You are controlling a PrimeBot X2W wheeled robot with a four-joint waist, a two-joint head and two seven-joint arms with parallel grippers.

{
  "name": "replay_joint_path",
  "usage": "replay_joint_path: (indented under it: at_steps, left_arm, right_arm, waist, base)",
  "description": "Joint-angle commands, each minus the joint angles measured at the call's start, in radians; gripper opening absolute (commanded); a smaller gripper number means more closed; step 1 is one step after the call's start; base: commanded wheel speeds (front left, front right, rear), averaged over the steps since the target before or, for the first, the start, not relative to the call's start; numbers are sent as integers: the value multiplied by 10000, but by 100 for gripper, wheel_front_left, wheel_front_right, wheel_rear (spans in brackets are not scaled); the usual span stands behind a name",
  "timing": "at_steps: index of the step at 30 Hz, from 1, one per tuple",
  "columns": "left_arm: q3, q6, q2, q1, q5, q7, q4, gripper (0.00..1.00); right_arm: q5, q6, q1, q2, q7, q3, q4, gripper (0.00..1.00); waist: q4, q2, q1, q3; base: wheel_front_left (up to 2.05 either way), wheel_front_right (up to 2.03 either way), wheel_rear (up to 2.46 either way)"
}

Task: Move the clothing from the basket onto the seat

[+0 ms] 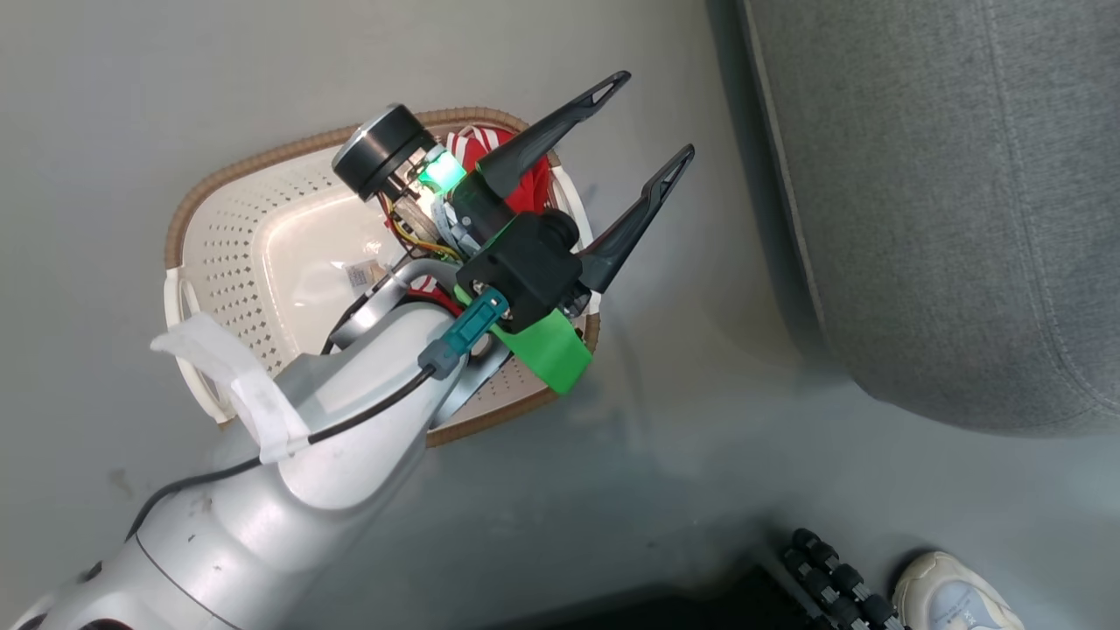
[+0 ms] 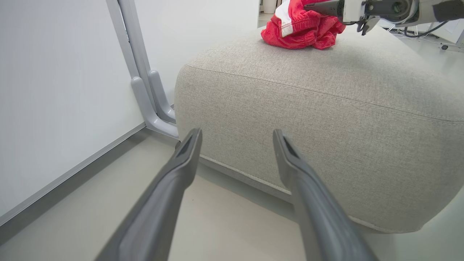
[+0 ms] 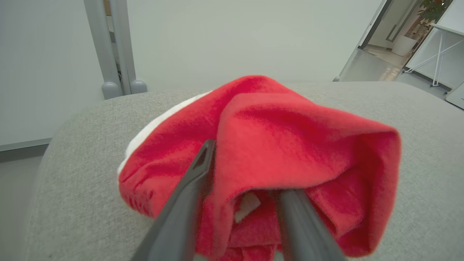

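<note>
Grey seat [image 3: 417,145] bore one red garment [image 3: 290,137], my right pincer [image 3: 246,170] parted around its folds, apparently releasing; my left pincer [image 1: 654,115] hung spread over the basket [image 1: 262,166], whose second garment [image 1: 477,149] needed grasping next.

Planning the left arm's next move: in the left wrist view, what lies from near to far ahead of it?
left gripper → floor → seat → red garment, lying on the seat's top

light: bright, even — soft shadows | glare: basket [image 1: 297,236] bottom | blur: close foreground soft, wrist-view edges bowed
</note>
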Motion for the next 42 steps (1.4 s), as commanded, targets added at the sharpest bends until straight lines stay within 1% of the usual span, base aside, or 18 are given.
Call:
replay_joint_path:
  at_steps: [1,4,8,13,17,19,23,31,36,42]
  left_arm:
    - [67,48,-33,218,59,-39,17,100]
    - [171,58,-105,461,3,-39,9,100]
    - [323,63,-314,922,-76,-38,-15,100]
    - [654,111,-477,1654,-136,-39,-15,100]
    - [1125,169,-559,2335,-224,-38,-45,100]
    - [1378,215,-618,2672,-243,-38,-73,100]
    - [1869,214,-660,3279,-228,-38,-123,100]
    - [2939,155,-858,4396,-163,-27,-164,100]
    - [3745,187,-935,5023,-135,-26,-230,100]
    - [4821,200,-996,5634,-68,-26,-351,100]
  right_arm:
    - [22,-7,376,-10,-20,-49,-153,100]
    - [150,-7,911,159,-20,-139,-514,100]
    - [272,-7,1938,139,-20,-211,-1133,100]
    - [290,-7,3277,380,-20,-170,-2286,100]
    - [413,-7,4317,870,-20,172,-3442,100]
    - [326,-7,4767,1001,-20,388,-3905,100]
    - [356,-7,5438,1370,-20,829,-4595,100]
    - [541,-7,6435,1921,-20,1948,-5382,100]
    - [673,-7,6852,2179,-20,2606,-5579,100]
    - [677,-7,7292,2396,-20,3161,-5820,100]
  waist:
    - [-61,0,-1,-303]
    - [-61,0,-1,-713]
    - [83,0,-1,-1373]
    - [299,0,-1,-2257]
    - [533,0,-1,-2975]
    - [670,0,-1,-3294]
    - [966,0,-1,-3806]
    - [1685,0,-1,-4714]
    - [2030,0,-1,-5175]
    - [2368,0,-1,-5682]
  base:
    - [0,0,0]
    - [0,0,0]
    - [0,0,0]
    - [0,0,0]
    - [0,0,0]
    - [0,0,0]
    - [0,0,0]
    - [0,0,0]
    - [0,0,0]
    - [0,0,0]
